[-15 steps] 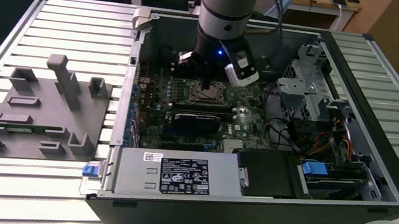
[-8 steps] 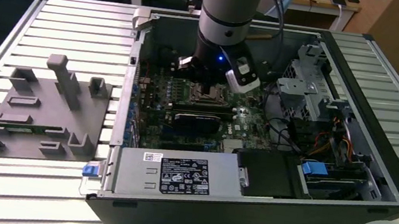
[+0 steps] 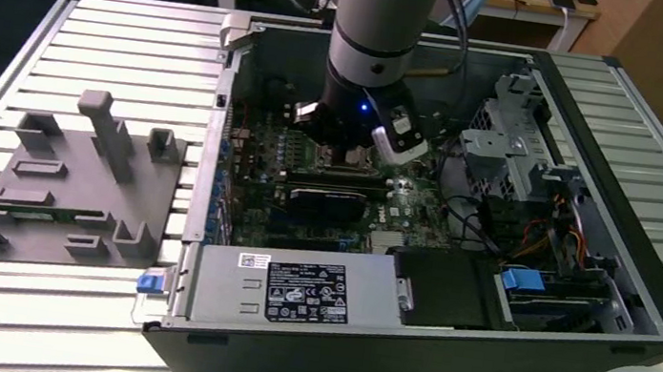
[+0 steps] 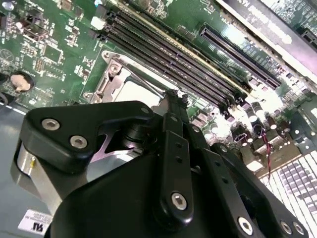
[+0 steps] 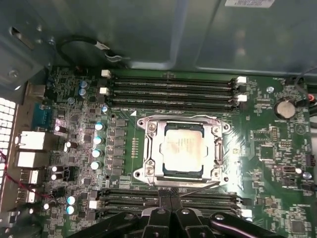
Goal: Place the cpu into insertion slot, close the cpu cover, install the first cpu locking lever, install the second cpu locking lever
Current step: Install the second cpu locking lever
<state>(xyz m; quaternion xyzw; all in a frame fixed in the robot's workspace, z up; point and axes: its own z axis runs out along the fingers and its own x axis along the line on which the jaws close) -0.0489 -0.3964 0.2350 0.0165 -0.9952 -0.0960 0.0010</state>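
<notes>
In the first wrist view the cpu [image 5: 183,148] lies flat in the insertion slot [image 5: 184,174] on the green board. The silvery cpu cover [image 5: 148,148] is folded down around it, so the chip shows through the window. A thin wire locking lever [image 5: 195,185] runs along the socket side nearest my gripper [image 5: 169,199]. The fingers are pressed together, shut, with their tips just beside that lever. In the second wrist view my gripper [image 4: 176,95] points at the edge of the cover [image 4: 116,74]. In the exterior view my gripper [image 3: 346,157] hangs low inside the computer case over the socket.
Long black memory slots [image 5: 168,84] flank the socket on both sides. A black card [image 3: 330,200], a drive cage [image 3: 505,142] and the power supply [image 3: 279,290] crowd the case. A grey fixture [image 3: 75,181] stands on the slatted table at the exterior view's left.
</notes>
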